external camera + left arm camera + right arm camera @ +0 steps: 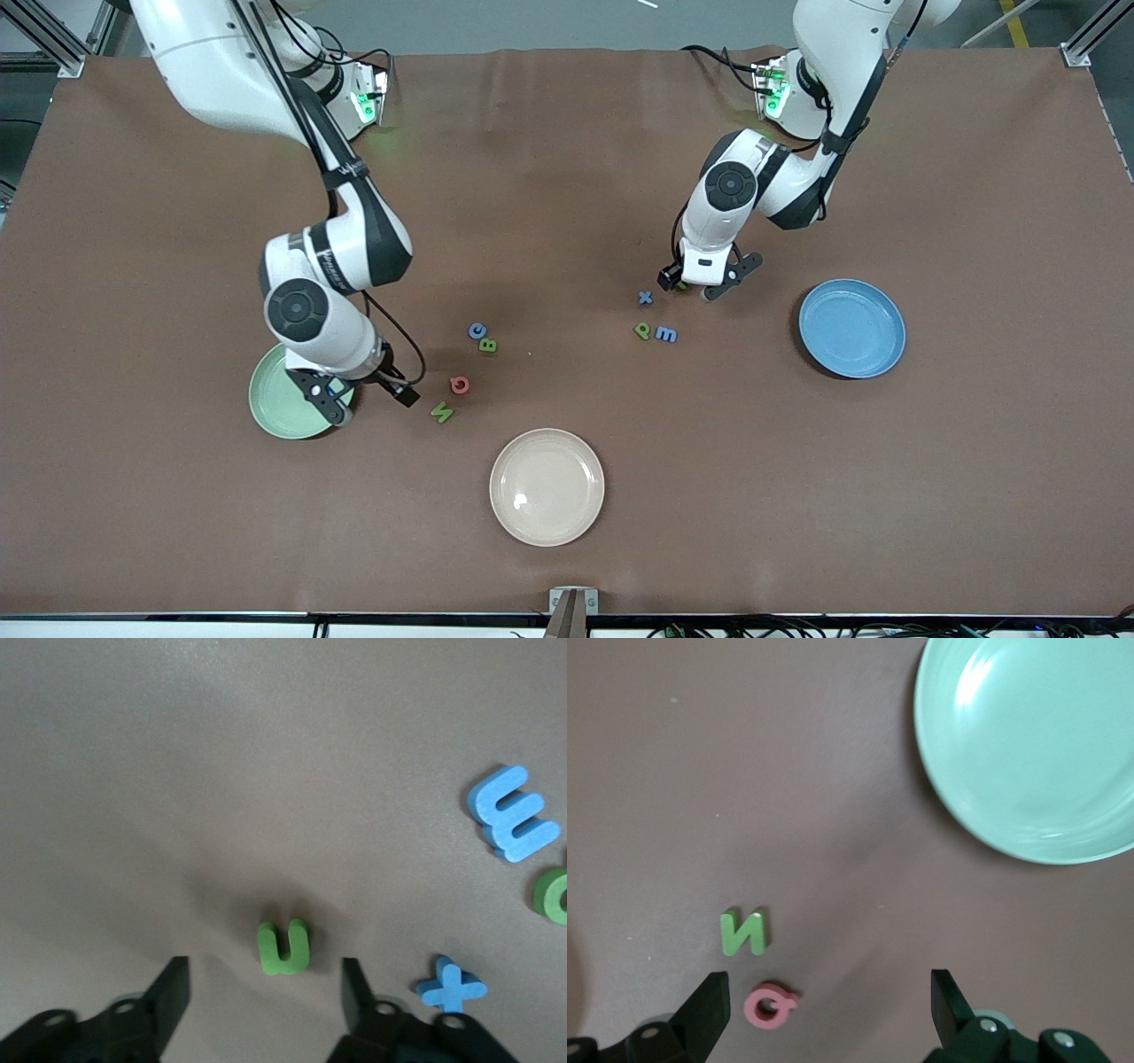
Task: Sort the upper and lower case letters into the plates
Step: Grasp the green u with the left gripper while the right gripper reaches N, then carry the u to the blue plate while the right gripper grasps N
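- Two wide-spread fingers of our left gripper [266, 992] are straddling the small green foam letter u [284, 947], touching nothing, on the brown worktop [567, 221].
- Next we are needing to close on it and lift toward the sky-blue round plate [852, 328].
- Our right gripper [828, 1005] is moving, fingers fully apart and empty, beside the mint-green round plate [1028, 744].

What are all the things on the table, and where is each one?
Plates: three. Mint plate at the right arm's end, blue plate at the left arm's end, cream plate nearest the camera, between them.
Letters near the mint plate: four. Blue C, green B beside it, pink Q, green N nearest the camera.
Letters near the blue plate: four. Blue x, green p, blue m, green u between the left gripper's fingers.
Table: one, brown.
Left gripper: over the u, not yet gripping.
Right gripper: open, near the Q and N.
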You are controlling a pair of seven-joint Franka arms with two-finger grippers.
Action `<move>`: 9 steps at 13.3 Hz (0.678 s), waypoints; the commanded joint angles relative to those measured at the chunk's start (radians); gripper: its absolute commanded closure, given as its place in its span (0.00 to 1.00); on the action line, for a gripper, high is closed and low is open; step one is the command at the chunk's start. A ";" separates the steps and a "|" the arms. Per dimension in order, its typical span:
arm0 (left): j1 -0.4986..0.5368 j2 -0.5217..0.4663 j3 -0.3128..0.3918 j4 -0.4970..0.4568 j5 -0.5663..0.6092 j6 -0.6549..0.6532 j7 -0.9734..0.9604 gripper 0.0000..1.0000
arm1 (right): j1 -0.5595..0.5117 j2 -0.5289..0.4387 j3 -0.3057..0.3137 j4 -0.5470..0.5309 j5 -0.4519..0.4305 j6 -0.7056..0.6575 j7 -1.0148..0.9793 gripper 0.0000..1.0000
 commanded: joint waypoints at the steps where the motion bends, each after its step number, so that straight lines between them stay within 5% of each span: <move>1: -0.009 0.014 0.004 0.000 0.037 0.039 -0.052 0.32 | 0.008 0.041 -0.004 0.027 0.004 0.025 0.039 0.00; 9: -0.004 0.040 0.009 0.004 0.057 0.082 -0.057 0.45 | 0.050 0.173 -0.006 0.132 0.015 0.049 0.129 0.01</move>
